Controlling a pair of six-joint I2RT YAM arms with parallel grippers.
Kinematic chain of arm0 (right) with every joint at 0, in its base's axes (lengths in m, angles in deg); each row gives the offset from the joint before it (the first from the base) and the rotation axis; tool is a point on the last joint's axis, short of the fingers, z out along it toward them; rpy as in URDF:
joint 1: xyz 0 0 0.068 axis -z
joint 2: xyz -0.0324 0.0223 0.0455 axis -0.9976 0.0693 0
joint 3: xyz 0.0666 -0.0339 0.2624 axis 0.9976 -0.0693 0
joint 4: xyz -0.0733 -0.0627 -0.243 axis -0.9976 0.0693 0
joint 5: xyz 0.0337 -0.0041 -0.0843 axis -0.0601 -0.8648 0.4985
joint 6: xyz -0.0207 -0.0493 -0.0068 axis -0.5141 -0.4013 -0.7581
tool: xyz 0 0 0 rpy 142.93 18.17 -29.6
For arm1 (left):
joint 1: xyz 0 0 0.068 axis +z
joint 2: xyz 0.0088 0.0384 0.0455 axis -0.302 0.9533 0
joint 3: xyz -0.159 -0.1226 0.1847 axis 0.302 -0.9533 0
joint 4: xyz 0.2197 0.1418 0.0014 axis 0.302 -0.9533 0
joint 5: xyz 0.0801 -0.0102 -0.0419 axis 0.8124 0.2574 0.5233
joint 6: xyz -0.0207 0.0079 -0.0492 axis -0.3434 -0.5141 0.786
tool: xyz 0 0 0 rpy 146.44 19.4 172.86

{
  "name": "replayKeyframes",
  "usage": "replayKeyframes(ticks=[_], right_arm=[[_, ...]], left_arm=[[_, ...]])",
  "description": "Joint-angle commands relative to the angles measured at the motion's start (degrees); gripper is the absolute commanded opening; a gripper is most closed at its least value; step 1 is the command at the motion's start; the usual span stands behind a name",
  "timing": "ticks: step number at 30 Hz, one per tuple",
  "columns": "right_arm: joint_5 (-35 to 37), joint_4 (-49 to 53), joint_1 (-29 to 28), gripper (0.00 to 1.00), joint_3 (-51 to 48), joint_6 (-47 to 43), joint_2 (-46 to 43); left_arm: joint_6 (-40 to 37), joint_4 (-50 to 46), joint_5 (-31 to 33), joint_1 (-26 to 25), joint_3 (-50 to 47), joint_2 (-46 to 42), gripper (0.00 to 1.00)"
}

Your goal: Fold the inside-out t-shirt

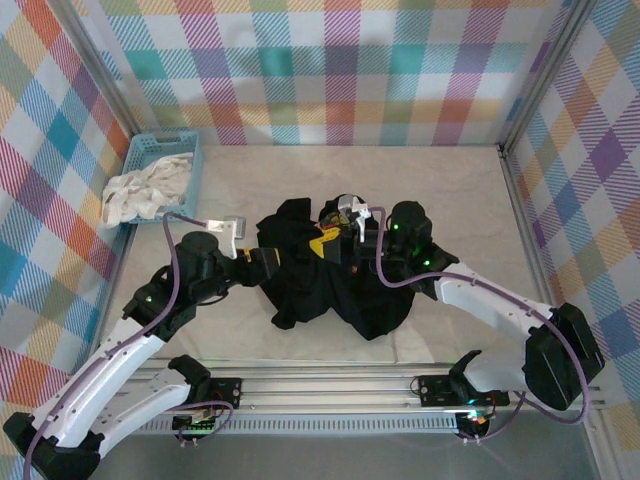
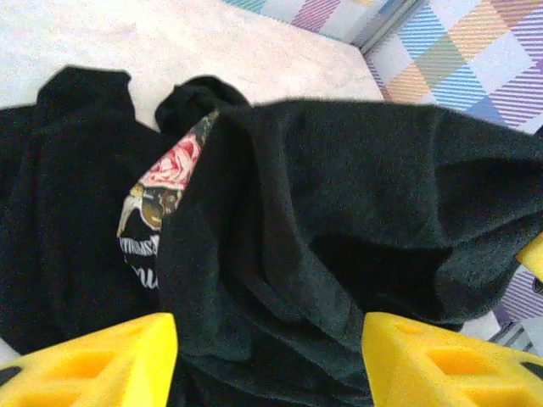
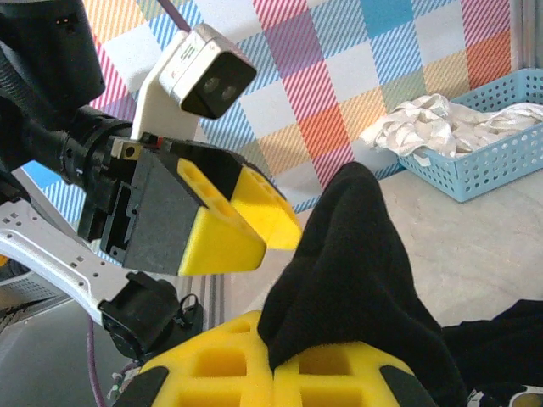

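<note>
Inside-out t-shirt [image 1: 330, 290] soft, limp, light, bunched. Right pincer [image 3: 273, 360] clamps fold; left pincer [image 2: 267, 331] spread just short of cloth. Better hold: hem corners.

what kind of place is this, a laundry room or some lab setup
Most likely a robot lab test cell, not a home: plaid panels box in the table, the left arm and right arm are bolted to a metal rail, and a black t-shirt lies between them.
</note>
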Motion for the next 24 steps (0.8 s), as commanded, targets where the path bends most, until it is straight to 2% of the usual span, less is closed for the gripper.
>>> replayKeyframes(ticks=[1,5,11,20,24], right_arm=[[0.3,-1.3,-0.3,0.00,1.5,0.0,0.5],[0.2,-1.3,-0.2,0.00,1.3,0.0,0.9],[0.4,-0.8,-0.3,0.00,0.6,-0.3,-0.2],[0.5,-0.2,-0.2,0.00,0.3,-1.0,-1.1],[0.3,-0.3,-0.3,0.00,0.2,-1.1,-1.0]], left_arm=[[2.4,-0.5,-3.2,-1.2,1.7,1.5,0.55],[4.6,7.2,-8.8,-1.3,0.2,3.3,0.47],[4.4,7.9,-8.0,-1.3,1.3,6.8,0.41],[4.3,8.6,-8.3,-1.3,1.7,9.8,0.43],[4.3,9.9,-8.2,-1.2,2.0,10.7,0.35]])
